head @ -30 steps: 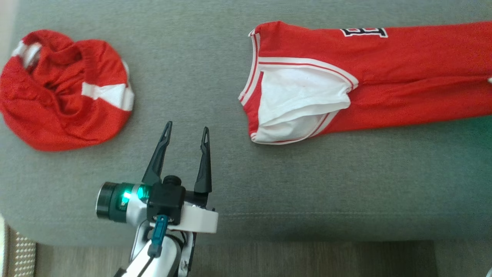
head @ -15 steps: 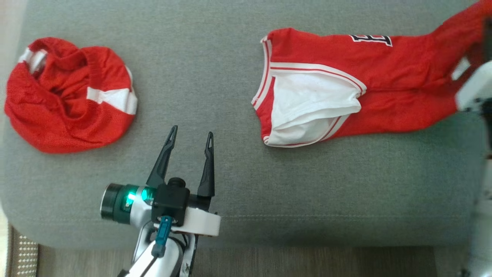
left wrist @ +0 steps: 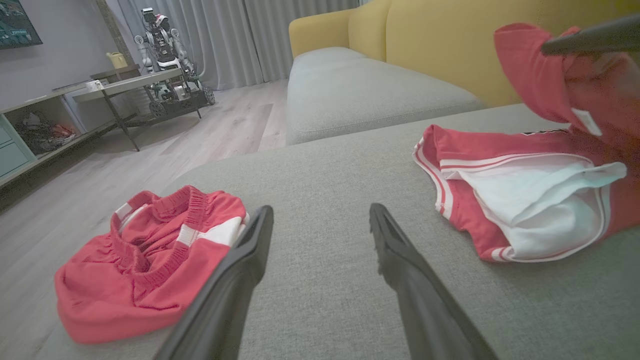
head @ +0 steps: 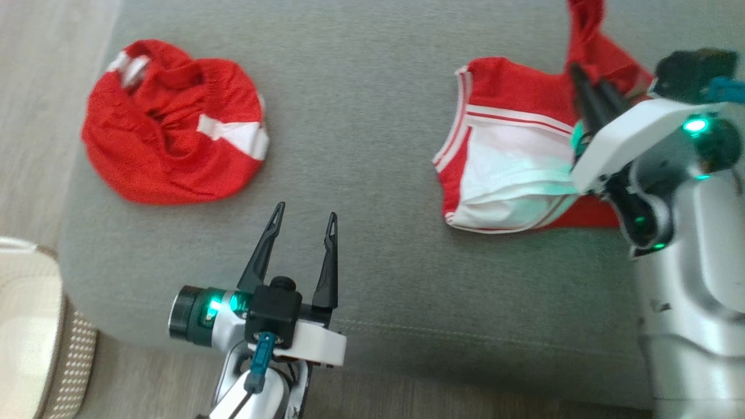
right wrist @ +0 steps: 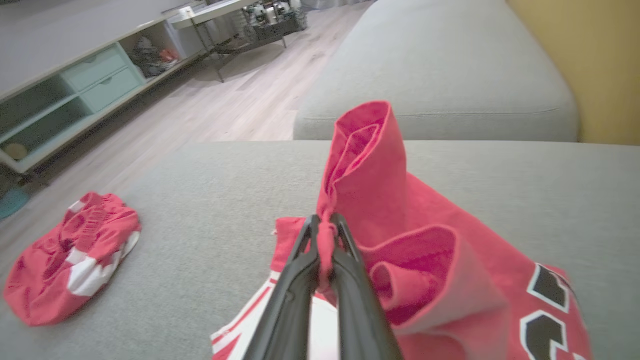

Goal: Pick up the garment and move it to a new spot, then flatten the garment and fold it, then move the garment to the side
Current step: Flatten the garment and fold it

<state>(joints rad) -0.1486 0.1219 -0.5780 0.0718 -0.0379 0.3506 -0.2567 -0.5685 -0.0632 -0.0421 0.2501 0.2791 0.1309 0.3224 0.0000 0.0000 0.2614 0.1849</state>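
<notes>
At upper right of the head view, the right gripper [head: 577,73] pinches shut on a bunched fold of the red, white-trimmed jersey garment [head: 506,169], lifting that end off the grey fabric cushion [head: 378,87], probably to fold it over the rest; the left gripper [head: 305,210] hovers lower centre, jaws wide and empty.

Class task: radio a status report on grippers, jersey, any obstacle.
Left gripper open, empty, over cushion. Right gripper shut on jersey, one end raised. Shorts lie apart, left; nothing blocking.
</notes>
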